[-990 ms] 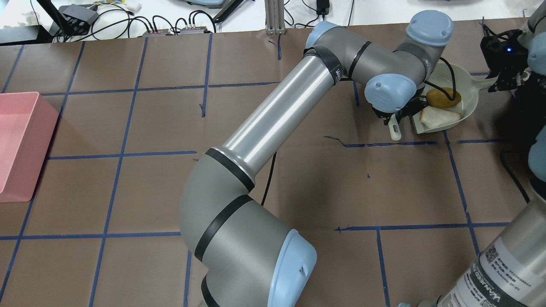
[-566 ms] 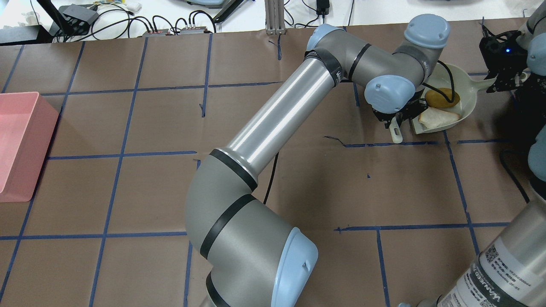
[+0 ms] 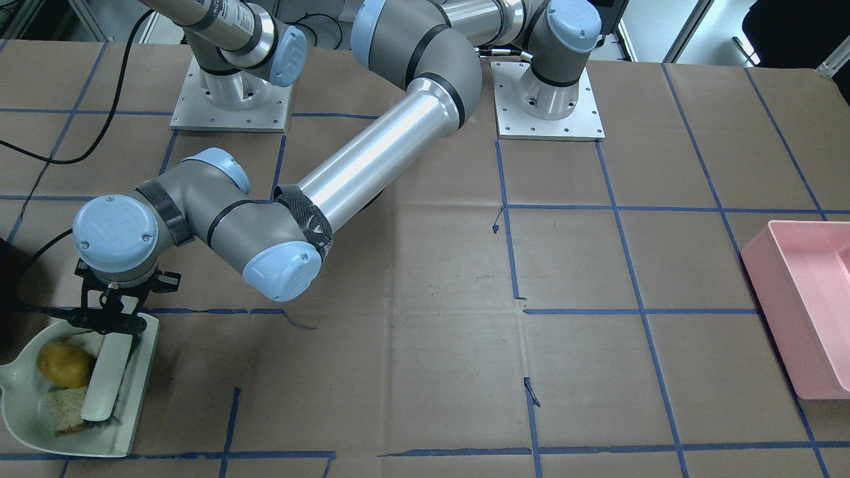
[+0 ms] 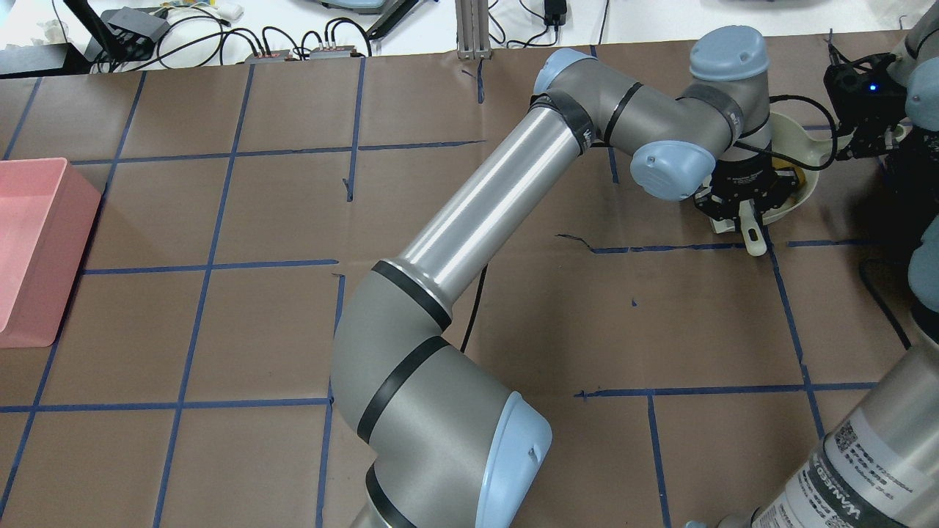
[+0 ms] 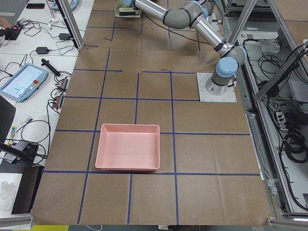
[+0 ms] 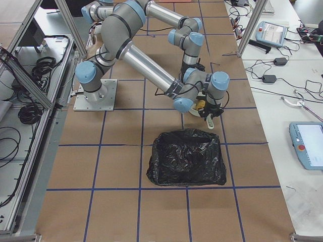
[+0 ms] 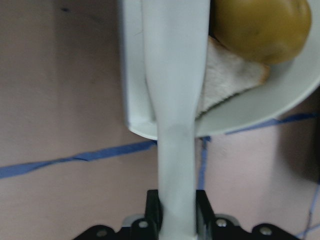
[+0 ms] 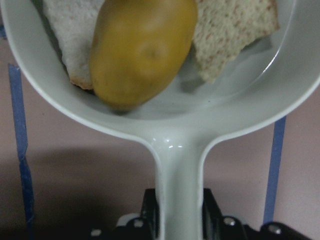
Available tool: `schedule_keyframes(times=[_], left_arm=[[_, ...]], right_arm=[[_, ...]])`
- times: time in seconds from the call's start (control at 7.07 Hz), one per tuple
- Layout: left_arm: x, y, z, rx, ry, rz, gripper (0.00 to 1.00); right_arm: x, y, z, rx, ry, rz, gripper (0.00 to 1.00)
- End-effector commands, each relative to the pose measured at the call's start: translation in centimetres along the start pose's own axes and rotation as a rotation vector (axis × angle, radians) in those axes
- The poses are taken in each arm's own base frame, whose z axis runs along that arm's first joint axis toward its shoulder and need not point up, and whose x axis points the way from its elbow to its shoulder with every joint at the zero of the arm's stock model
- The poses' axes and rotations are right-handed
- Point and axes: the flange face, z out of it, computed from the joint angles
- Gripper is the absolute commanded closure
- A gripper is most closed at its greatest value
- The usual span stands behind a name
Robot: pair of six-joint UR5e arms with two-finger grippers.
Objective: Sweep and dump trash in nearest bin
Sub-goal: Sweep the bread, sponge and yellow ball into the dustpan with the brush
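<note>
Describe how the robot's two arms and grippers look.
The left arm and right arm are silver-grey tubes with black bands and pale blue joint caps. The right one bears a white label with a code. The left gripper and right gripper are black.

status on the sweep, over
Left gripper shut on brush, right gripper shut on dustpan. Yellow lump, white bread slice, tan bread chunk in dustpan, not dumped. Brush lies over dustpan.

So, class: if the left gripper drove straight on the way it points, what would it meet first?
Probably the dustpan: the brush held by the left gripper lies over its floor, beside the bread slice. Depth is unclear.
</note>
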Motion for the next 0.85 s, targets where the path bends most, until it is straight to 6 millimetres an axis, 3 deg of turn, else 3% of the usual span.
schedule_keyframes(times=[0.0,0.14,0.28,0.42,0.71], left_arm=[[0.4,0.2,-0.8,-0.015,0.032,0.020,1.00],[-0.1,-0.4,-2.6,0.026,-0.005,0.012,1.00],[-1.2,-0.9,-6.0,0.048,-0.062,-0.026,1.00],[-2.4,-0.6,-7.9,0.031,-0.145,-0.068,1.00],[-3.5,0.5,-9.4,0.017,-0.238,-0.099,1.00]], right_arm=[[0.0,-0.1,0.2,0.008,-0.001,0.001,1.00],[-0.2,-0.4,0.4,0.049,-0.016,0.015,1.00],[-0.2,-0.5,0.2,0.049,-0.019,0.030,1.00],[-0.2,-0.4,0.2,0.048,-0.018,0.032,1.00],[0.0,-0.3,0.1,0.044,-0.014,0.032,1.00]])
